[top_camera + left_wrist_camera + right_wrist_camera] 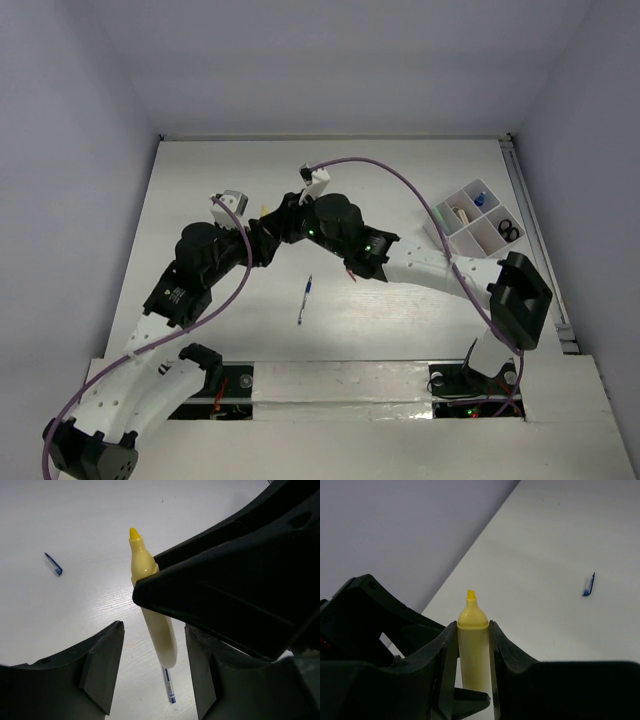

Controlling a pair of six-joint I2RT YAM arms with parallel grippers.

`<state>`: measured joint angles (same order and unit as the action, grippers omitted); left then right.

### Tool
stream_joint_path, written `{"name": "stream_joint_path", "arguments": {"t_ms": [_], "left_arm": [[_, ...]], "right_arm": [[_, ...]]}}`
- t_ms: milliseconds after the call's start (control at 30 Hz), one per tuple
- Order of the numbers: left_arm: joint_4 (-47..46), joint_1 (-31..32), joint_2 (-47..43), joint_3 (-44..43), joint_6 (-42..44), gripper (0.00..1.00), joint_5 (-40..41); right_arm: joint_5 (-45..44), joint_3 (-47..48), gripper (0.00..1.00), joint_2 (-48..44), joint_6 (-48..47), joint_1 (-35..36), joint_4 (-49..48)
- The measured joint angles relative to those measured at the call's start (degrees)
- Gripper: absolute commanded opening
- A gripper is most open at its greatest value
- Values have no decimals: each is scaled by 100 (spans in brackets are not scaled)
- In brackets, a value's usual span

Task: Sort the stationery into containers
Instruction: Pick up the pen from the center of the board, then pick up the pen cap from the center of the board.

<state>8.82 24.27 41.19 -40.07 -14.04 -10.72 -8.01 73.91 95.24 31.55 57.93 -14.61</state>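
Note:
My right gripper [472,630] is shut on the pale yellow marker [473,645] and holds it above the table with its tip uncovered. My left gripper [152,667] is open, with its fingers on either side of the marker's [150,600] rear end and apart from it. In the top view both grippers meet left of centre, the right [280,222] and the left [258,238]. The blue-white pen [304,299] lies on the table in the middle and also shows in the left wrist view [169,687]. The white organiser tray [470,222] stands at the right.
The tray holds black scissors [508,231], a pale eraser [460,213] and a small blue item [482,199] in separate compartments. A small blue cap [53,564] lies on the table and also shows in the right wrist view [588,585]. A red pencil [350,272] peeks out under the right arm.

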Motion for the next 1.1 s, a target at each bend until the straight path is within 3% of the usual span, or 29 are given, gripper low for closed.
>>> {"name": "stream_joint_path", "arguments": {"t_ms": [100,167,367,433,467,500,600,633,733,867,967,1000,1100], "left_arm": [[9,-33,0,0,0,47,-2],[2,-39,0,0,-9,39,-2],[-28,-59,-2,0,-68,1,-136],[-48,-87,-15,-2,-55,0,-179],[-46,-85,-24,-2,-57,0,-199],[-44,-85,-39,-2,-57,0,-236],[-48,-85,-81,-2,-52,0,-363],[-52,-85,-98,-2,-46,0,-420],[-72,-94,-170,-2,-17,0,-492],[-107,-116,-212,-2,9,0,-568],[-131,-114,-223,-2,15,0,-664],[-131,-114,-234,-2,17,0,-710],[-133,-114,-254,-2,28,0,-804]], "right_arm": [[-4,-17,0,-33,-2,50,-50],[-2,-48,0,-68,0,63,-92],[-9,-181,0,-160,0,74,-234],[-13,-216,0,-186,20,74,-286],[-17,-256,3,-214,22,74,-310],[-22,-291,18,-238,31,76,-330],[-63,-396,38,-350,28,96,-363],[-81,-446,50,-415,20,96,-363],[-74,-660,60,-748,-26,15,-236],[-7,-1047,58,-1565,-79,-516,160],[-37,-1224,45,-2271,-90,-1180,761],[-81,-1226,32,-2459,-92,-1405,1038],[-468,-1272,13,-2743,-138,-1954,1880]]}}
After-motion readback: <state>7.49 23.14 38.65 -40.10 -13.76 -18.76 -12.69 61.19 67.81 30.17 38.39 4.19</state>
